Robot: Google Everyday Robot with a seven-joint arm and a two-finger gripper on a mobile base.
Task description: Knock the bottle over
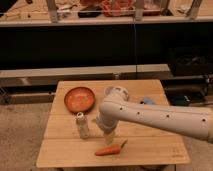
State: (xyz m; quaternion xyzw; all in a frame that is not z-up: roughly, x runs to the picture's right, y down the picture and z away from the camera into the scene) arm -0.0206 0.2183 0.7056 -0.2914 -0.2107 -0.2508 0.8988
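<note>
The bottle (82, 125) is slim and clear-greyish with a pale cap. It stands upright on the wooden table (150, 145), left of the middle. My white arm reaches in from the right, low over the table. Its gripper (100, 124) hangs at the arm's end, just to the right of the bottle and at about the bottle's height. A narrow gap seems to separate them, though I cannot say for sure that they are apart. The arm's bulk hides only the top of the gripper.
An orange bowl (79, 98) sits at the back left of the table. A carrot (109, 150) lies near the front edge, below the gripper. A blue object (148, 101) peeks out behind the arm at the right. Dark shelving stands behind the table.
</note>
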